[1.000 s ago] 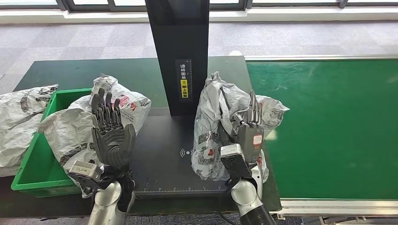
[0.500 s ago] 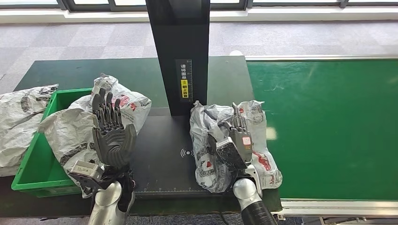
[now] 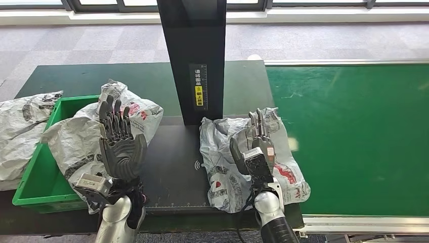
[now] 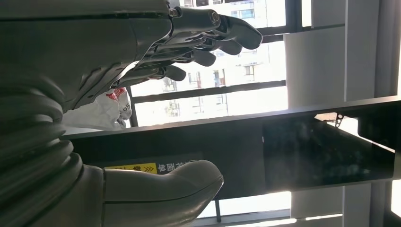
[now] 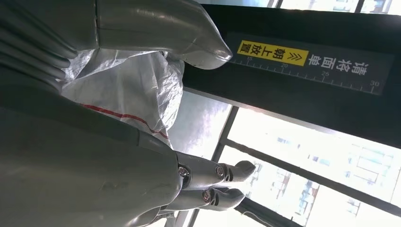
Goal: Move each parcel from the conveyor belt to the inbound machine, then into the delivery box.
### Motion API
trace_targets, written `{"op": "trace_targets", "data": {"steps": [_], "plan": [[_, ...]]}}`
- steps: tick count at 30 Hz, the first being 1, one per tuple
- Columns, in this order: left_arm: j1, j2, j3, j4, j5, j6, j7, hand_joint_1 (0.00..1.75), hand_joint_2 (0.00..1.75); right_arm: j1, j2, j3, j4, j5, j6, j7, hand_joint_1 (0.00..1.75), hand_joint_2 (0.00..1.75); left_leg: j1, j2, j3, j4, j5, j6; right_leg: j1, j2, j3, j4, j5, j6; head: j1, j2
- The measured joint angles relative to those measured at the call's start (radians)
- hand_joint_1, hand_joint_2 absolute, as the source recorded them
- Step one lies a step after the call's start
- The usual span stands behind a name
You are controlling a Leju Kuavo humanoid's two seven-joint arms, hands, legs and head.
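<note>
Where a second ago the right hand [image 3: 257, 147] was holding the grey parcel [image 3: 227, 167] bunched upright at the edge of the inbound machine [image 3: 174, 162], the parcel now lies spread flat, mostly on the machine's dark plate beside the black post [image 3: 192, 55], with its right part hanging over toward the green conveyor belt [image 3: 354, 136]. The hand rests above it with fingers straightened and apart, no longer closed around the plastic, so the set-down for scanning looks done and the carry to the delivery box [image 3: 35, 177] is the part left. The left hand [image 3: 120, 147] stays raised, palm up, fingers extended and holding nothing. In the green delivery box sits another parcel [image 3: 86, 136], bulging over its rim, and a third parcel [image 3: 20, 131] lies against the box's far side on the dark worktop [image 3: 76, 76]. Room inside appears tight for one more.
</note>
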Motion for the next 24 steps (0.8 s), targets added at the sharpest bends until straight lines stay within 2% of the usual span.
{"op": "trace_targets", "data": {"steps": [3, 7, 12, 15, 18, 20, 22, 24], "plan": [[0.000, 0.000, 0.000, 0.000, 0.001, 0.000, 0.000, 0.00, 1.75, 0.010, -0.001, 0.000, -0.039, -0.086, 0.077, -0.001, 0.00, 0.00, 0.000, 0.000, 0.000, 0.000, 0.000, 0.000, 0.000, 0.000, 0.000, 0.000, 0.000, 0.000, 0.000, 0.000], [0.000, 0.001, 0.000, 0.000, 0.005, -0.003, 0.000, 0.00, 1.75, 0.029, -0.004, 0.000, -0.121, -0.232, 0.248, -0.001, 0.00, 0.00, 0.000, 0.000, 0.000, 0.000, 0.000, 0.000, 0.000, 0.000, 0.000, 0.000, 0.000, 0.000, 0.000, 0.000], [0.000, 0.001, 0.000, 0.000, 0.006, -0.014, 0.000, 0.00, 1.75, 0.049, -0.006, 0.000, -0.210, -0.286, 0.375, -0.001, 0.00, 0.00, 0.000, 0.000, 0.000, 0.000, 0.000, 0.000, 0.000, 0.000, 0.000, 0.000, 0.000, 0.000, 0.000, 0.000], [0.000, 0.001, 0.000, 0.000, 0.006, -0.017, 0.000, 0.00, 1.75, 0.055, -0.006, 0.000, -0.255, -0.283, 0.402, -0.001, 0.00, 0.00, 0.000, 0.000, 0.000, 0.000, 0.000, 0.000, 0.000, 0.000, 0.000, 0.000, 0.000, 0.000, 0.000, 0.000], [0.000, 0.001, 0.000, 0.000, 0.006, -0.018, 0.000, 0.00, 1.75, 0.060, -0.007, 0.000, -0.288, -0.272, 0.392, -0.001, 0.00, 0.00, 0.000, 0.001, 0.000, 0.000, 0.000, 0.000, 0.000, 0.000, 0.000, 0.000, 0.000, 0.000, 0.000, 0.000], [0.000, 0.001, 0.000, 0.000, 0.003, -0.018, 0.000, 0.00, 1.75, 0.064, -0.008, 0.000, -0.312, -0.251, 0.342, -0.001, 0.00, 0.00, 0.000, 0.000, 0.000, 0.000, 0.000, 0.000, 0.000, 0.000, 0.000, 0.000, 0.000, 0.000, 0.000, 0.000], [-0.001, 0.001, -0.002, 0.001, -0.014, -0.018, 0.000, 0.00, 1.75, 0.073, -0.013, 0.007, -0.353, -0.206, 0.202, -0.001, 0.00, 0.00, 0.000, 0.000, 0.000, 0.000, 0.000, 0.000, 0.000, 0.000, 0.000, 0.000, 0.000, 0.000, 0.000, 0.000], [-0.005, 0.001, -0.010, 0.013, -0.069, -0.018, 0.000, 0.00, 1.75, 0.087, -0.022, 0.032, -0.401, -0.146, -0.018, -0.001, 0.00, 0.00, 0.000, 0.000, 0.000, 0.000, 0.000, 0.000, 0.000, 0.000, 0.000, 0.000, 0.000, 0.000, 0.000, 0.000]]}}
